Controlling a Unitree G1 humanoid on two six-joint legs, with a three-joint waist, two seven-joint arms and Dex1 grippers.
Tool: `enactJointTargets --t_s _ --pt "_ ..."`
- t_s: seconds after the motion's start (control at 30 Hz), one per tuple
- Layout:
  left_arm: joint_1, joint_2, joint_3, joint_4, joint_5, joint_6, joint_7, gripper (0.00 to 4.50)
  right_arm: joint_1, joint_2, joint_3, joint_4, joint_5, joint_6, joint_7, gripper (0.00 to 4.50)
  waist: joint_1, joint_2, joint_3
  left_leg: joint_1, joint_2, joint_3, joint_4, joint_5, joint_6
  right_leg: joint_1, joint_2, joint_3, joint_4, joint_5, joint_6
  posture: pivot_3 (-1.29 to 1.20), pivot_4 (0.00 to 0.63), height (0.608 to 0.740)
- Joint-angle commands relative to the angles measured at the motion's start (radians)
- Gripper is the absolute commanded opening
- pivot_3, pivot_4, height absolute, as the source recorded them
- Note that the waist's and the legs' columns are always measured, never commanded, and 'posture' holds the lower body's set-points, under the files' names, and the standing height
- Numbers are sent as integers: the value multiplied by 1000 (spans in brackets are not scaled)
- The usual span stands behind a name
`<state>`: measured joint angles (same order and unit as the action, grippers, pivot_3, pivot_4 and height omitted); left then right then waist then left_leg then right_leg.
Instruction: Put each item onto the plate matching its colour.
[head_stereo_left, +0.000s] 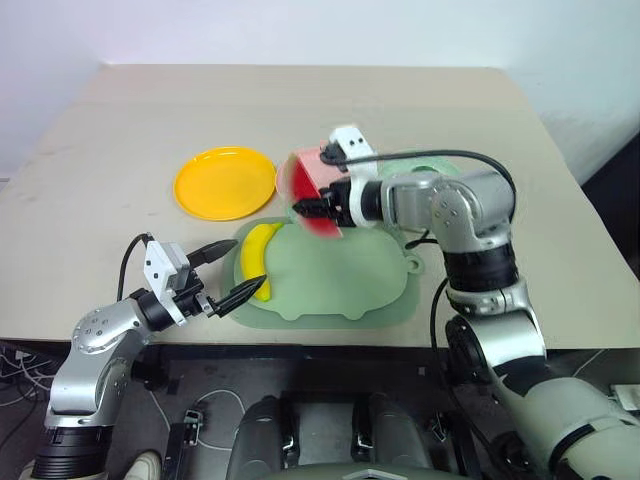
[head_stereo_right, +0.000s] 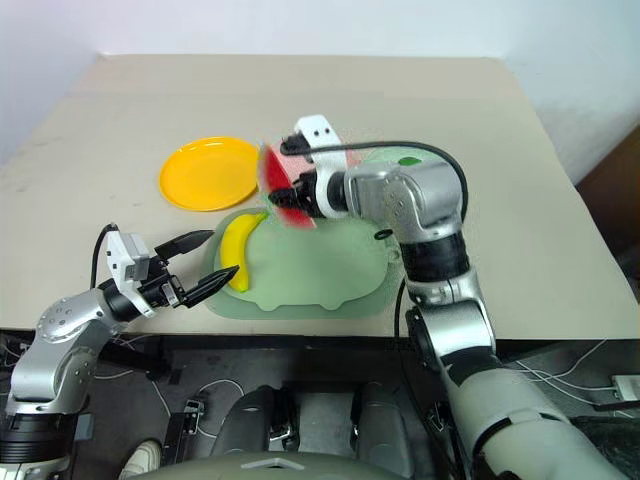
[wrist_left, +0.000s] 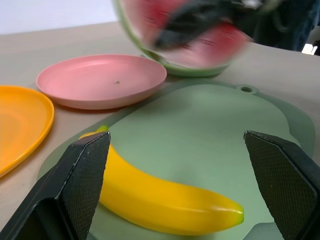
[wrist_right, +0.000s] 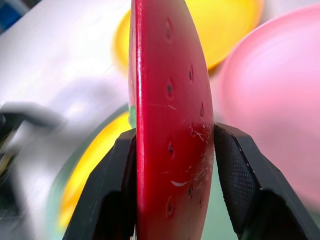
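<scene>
1. Above the middle of the table (head_stereo_left: 120, 130), the right gripper (head_stereo_left: 308, 208) is clamped on the watermelon wedge (head_stereo_left: 305, 185), one black finger on each flat red face, and holds it clear of the surface.
2. Seen from the right wrist, the wedge stands on edge between the fingers (wrist_right: 117, 185), its long axis running away from the gripper and its narrow seeded red edge (wrist_right: 170, 125) turned to the camera.
3. From the head camera the wedge hangs over the far edge of the pale green tray (head_stereo_left: 340, 280), with the pink plate (wrist_left: 100, 80) just behind it.
4. Toward the table's near edge, the tray holds the yellow banana (head_stereo_left: 257, 258) at its left end.
5. The banana lies flat, its long axis running roughly from the near edge toward the far edge, its curve bowing to the left.
6. Left of the pink plate and right next to the tray, the yellow plate (head_stereo_left: 225, 182) sits bare on the table.
7. Near the table's near left corner, the left gripper (head_stereo_left: 222, 272) stands spread wide with nothing between its fingers, pointing at the banana from just beside the tray's left end.
8. A pale green plate (head_stereo_left: 432, 168) is partly hidden behind the right arm; what lies on it cannot be told.
</scene>
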<state>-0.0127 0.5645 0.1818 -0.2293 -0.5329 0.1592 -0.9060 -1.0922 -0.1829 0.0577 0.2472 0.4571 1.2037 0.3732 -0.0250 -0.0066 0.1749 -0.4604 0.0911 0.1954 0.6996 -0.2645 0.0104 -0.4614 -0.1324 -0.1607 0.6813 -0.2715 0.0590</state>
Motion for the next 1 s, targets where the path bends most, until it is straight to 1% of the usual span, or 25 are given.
enactJointTargets --t_s 0.03,0.1,0.2,0.3,0.4,0.53,0.63,0.67,0.83,0.93,1.0 --pt "-4 1 15 -26 4 -21 9 4500 -134 25 15 329 -120 -280 8 1880 -4 0 0 -1 0 0 0 0 0 -1 0 0 0 0 0 0 150 695" --pt "3 0 17 -34 4 -22 13 4500 -221 47 22 562 -193 -468 -4 1880 -8 0 0 -1 -1 1 0 0 0 -1 0 0 0 0 0 0 150 695" --pt "10 0 20 -42 6 -24 22 4500 -302 71 15 797 -263 -630 -38 1880 -19 0 0 -2 -1 3 -1 0 0 -2 0 0 1 0 0 0 150 695" --pt "24 1 22 -54 7 -27 30 4500 -335 88 21 937 -330 -733 -78 1880 -22 0 0 -1 -1 4 -1 1 0 -2 0 1 1 0 1 0 150 695" --pt "42 1 25 -68 8 -30 39 4500 -352 107 10 1004 -365 -772 -82 1880 -23 0 0 -1 -1 4 0 1 0 -2 0 1 2 0 1 0 150 695" --pt "61 -1 28 -83 9 -33 54 4500 -366 130 -11 1035 -385 -792 -65 3261 -23 0 0 -1 -1 3 0 1 -1 -3 0 2 2 -1 1 0 150 695" --pt "69 -5 28 -92 9 -34 65 4500 -375 127 -16 1036 -405 -819 -67 4361 -21 0 0 -1 -1 2 0 1 -1 -3 0 2 2 0 1 0 150 695" --pt "72 -6 27 -94 9 -35 68 4500 -380 122 -22 1034 -407 -824 -69 4471 -20 0 0 -1 -1 2 0 1 -1 -3 0 2 3 0 1 0 150 695" --pt "86 -5 31 -100 4 -37 69 4500 -398 89 -54 1007 -401 -828 -35 4471 -20 0 0 -1 -1 2 0 1 -1 -3 -1 2 3 0 1 0 150 695" --pt "74 -2 31 -88 1 -35 67 4500 -385 62 -67 941 -385 -799 38 4471 -21 0 0 -1 -1 2 0 1 -1 -3 -1 3 3 0 1 0 150 695" --pt "63 -2 31 -81 -1 -31 67 4500 -356 44 -72 859 -368 -767 90 4471 -21 0 0 -1 -1 2 0 1 -1 -3 0 3 3 0 1 0 150 695"
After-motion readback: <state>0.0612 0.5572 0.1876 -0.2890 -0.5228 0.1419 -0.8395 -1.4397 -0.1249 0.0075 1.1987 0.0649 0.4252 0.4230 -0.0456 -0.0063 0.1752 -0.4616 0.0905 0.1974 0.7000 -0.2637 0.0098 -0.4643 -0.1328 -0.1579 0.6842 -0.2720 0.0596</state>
